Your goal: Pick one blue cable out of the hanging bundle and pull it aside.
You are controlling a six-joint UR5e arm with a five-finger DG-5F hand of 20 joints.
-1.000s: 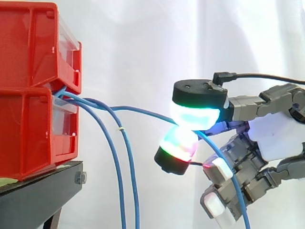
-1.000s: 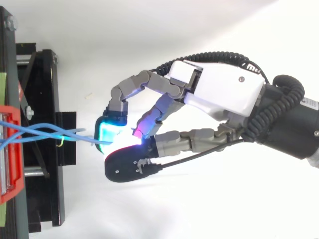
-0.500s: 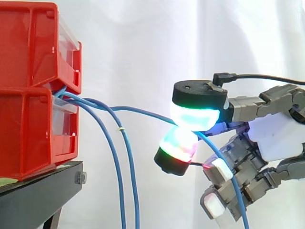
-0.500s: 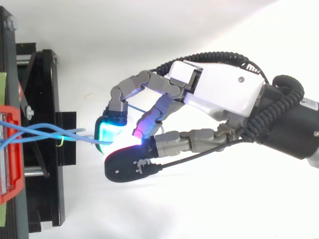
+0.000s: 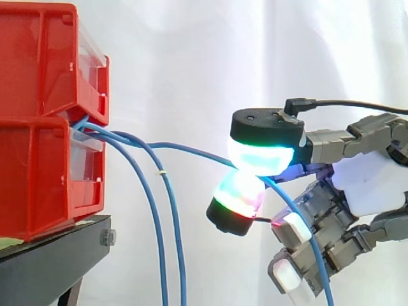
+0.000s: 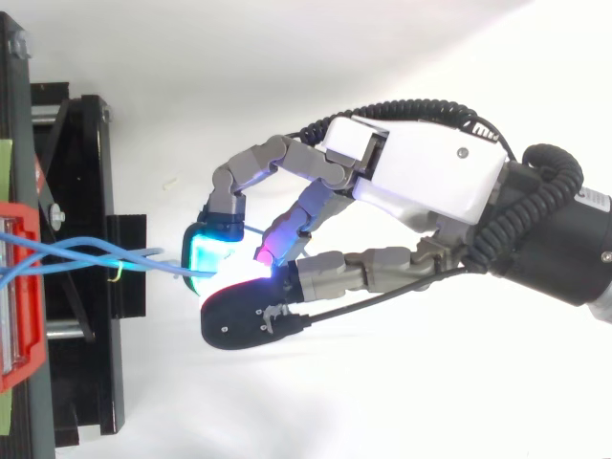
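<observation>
Hand (image 6: 421, 182) pinching one blue cable (image 5: 191, 148) between two glowing pads (image 5: 258, 158). The cable's long axis runs near level from the red bins (image 5: 38, 127) at left to the pinch, then drops. The rest of the bundle (image 5: 156, 242) hangs beside the bins, well apart from the hand; judged pull direction is rightward, away from the bins

Left side: upper red bin (image 5: 38, 57) stacked on lower red bin (image 5: 35, 182), each with clear front panel (image 5: 89, 46). Both sit on black stand (image 5: 51, 264); silver bolt (image 5: 107, 238) in its side. Behind all, white curtain (image 5: 191, 64).
</observation>
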